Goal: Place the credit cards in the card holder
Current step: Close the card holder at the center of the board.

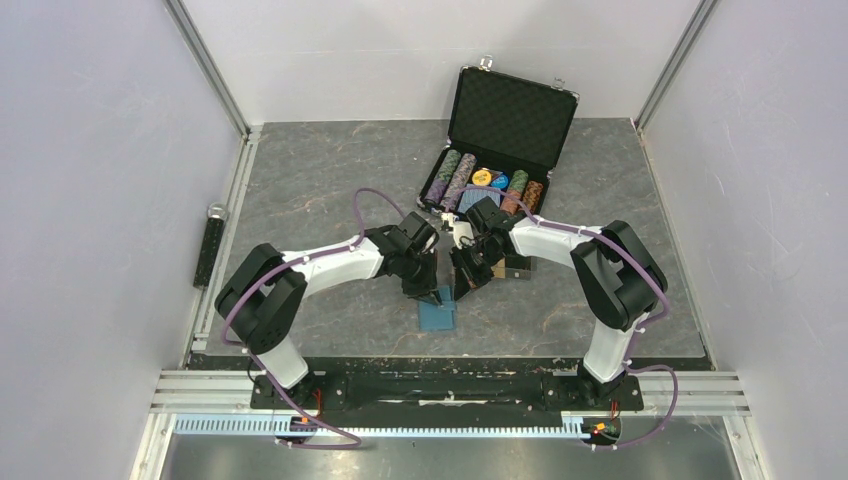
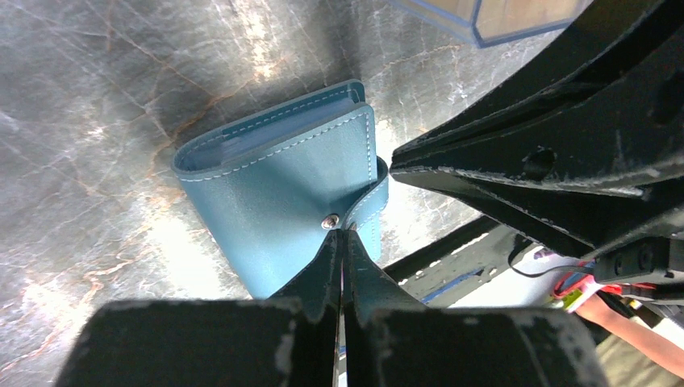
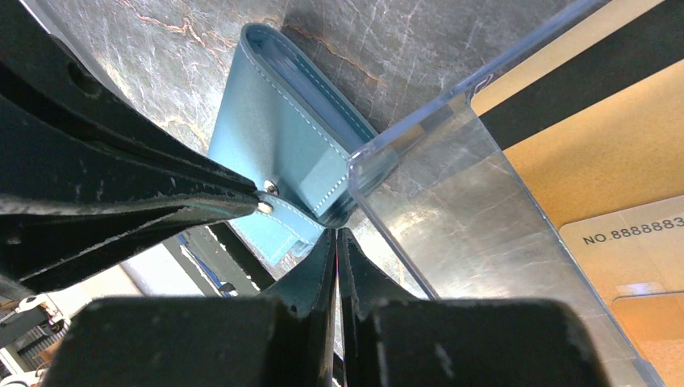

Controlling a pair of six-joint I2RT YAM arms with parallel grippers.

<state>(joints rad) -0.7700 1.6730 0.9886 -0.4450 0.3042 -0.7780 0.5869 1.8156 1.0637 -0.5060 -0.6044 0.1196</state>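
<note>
The teal card holder (image 1: pixel 437 318) lies folded shut on the table near the front edge. It also shows in the left wrist view (image 2: pixel 282 193) and in the right wrist view (image 3: pixel 274 145). My left gripper (image 2: pixel 344 234) is shut, its tips pinching the end of the snap tab (image 2: pixel 364 205) beside the metal snap. My right gripper (image 3: pixel 335 231) is shut and empty, its tips at the holder's snap tab. An orange-gold credit card (image 3: pixel 597 153) with a black stripe and a whitish card (image 3: pixel 637 242) lie in a clear plastic box (image 3: pixel 452 193) just right of the holder.
A big black case (image 1: pixel 510 115) stands open at the back, with rows of poker chips (image 1: pixel 460 178) in it. The two grippers (image 1: pixel 450 275) are close together above the holder. A black cylinder (image 1: pixel 210 245) lies at the left wall.
</note>
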